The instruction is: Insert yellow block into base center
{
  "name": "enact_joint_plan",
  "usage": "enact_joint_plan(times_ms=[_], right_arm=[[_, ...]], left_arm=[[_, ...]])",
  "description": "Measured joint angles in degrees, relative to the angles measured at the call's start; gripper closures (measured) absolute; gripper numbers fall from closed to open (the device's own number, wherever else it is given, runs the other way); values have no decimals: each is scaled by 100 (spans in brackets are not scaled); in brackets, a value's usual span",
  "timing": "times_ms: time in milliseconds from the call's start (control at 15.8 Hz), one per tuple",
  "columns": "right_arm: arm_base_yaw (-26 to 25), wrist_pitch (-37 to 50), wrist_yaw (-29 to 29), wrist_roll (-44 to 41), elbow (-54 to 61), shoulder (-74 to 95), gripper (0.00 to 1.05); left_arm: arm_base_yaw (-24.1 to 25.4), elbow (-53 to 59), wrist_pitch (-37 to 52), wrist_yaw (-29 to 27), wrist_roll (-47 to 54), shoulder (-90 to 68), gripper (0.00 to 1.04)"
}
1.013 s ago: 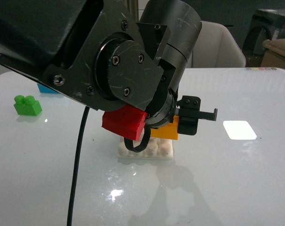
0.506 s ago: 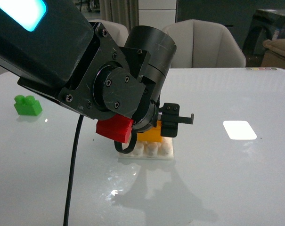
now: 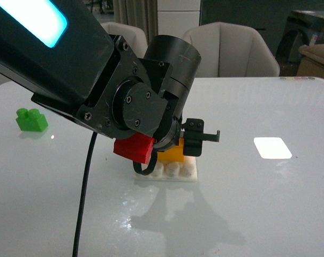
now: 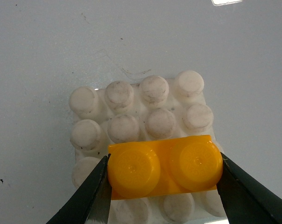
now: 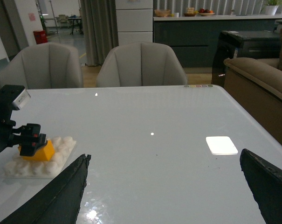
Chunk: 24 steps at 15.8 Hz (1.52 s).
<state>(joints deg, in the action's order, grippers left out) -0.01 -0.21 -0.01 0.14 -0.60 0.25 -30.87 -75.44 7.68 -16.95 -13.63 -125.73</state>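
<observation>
White, glossy tabletop (image 3: 269, 214) fills the front view, mirroring the arm above it. The left gripper (image 3: 180, 144) hangs over the base (image 3: 175, 171), and the yellow block (image 3: 171, 154) shows beneath it, right on the base's studs. A green brick (image 3: 31, 120) lies well left of the base, a bright white patch (image 3: 272, 148) well right of it, and pale armchairs (image 3: 228, 48) stand beyond the table.

From the left wrist, the dark jaws are clamped on the block's two ends. The block lies across the base's studs: two rows are bare on one side, and one peeks out on the other.

From the right wrist, the right gripper (image 5: 165, 154) has its jaws wide apart over bare table, well away from the base. Behind the chairs are a curtain (image 5: 98, 28), dark cabinets (image 5: 196, 32) and a brown sofa (image 5: 262, 79).
</observation>
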Motion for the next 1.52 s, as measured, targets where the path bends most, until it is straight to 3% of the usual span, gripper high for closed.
enact_joint_plan(times_ms=[759, 1076, 1519], right_arm=[[0, 0, 0, 0, 0, 0, 6], [0, 2, 0, 0, 0, 0, 6], [0, 2, 0, 0, 0, 0, 6]], left_arm=[[127, 15, -74, 175, -142, -155, 47], [68, 15, -42, 177, -118, -157, 5], [-83, 55, 144, 177, 57, 341, 7]])
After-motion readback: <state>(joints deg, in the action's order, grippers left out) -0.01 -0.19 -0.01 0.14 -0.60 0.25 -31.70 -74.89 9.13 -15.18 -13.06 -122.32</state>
